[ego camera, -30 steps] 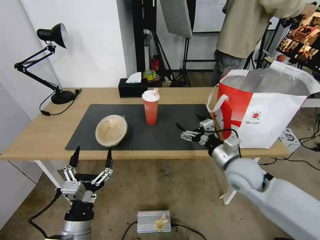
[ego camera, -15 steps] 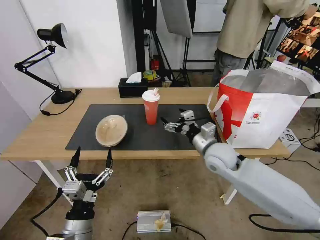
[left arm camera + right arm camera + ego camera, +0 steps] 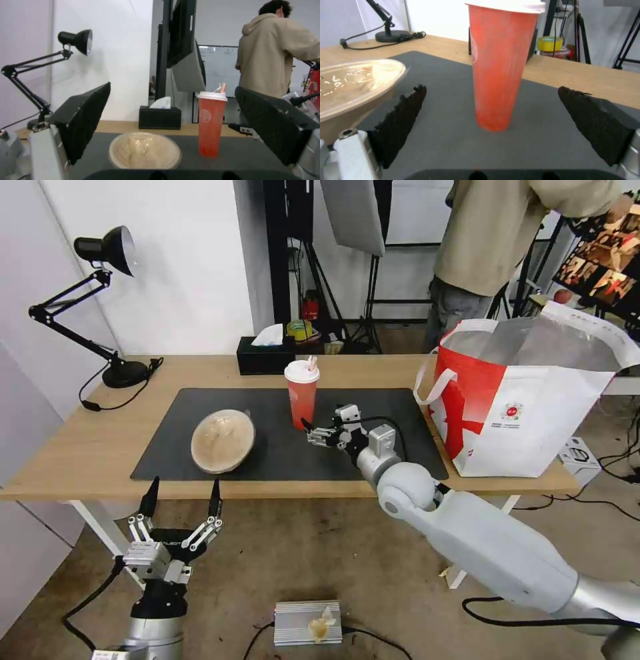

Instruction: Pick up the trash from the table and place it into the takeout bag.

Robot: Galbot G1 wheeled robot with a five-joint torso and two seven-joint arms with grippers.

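While the red drink cup [image 3: 302, 393] stands upright mid-mat on the desk [image 3: 80, 453], the right tool [image 3: 312, 433] sits just to its right, pads spread and not touching it. Left of the cup rests the tan shallow bowl [image 3: 223, 441]; a black tissue box [image 3: 265, 356] lies at the far edge. Mat, with the right tool above it, separates the cup from the takeout bag [image 3: 527, 400] at the right end. In front of the near edge, the left tool [image 3: 180, 501] hovers with pads spread.
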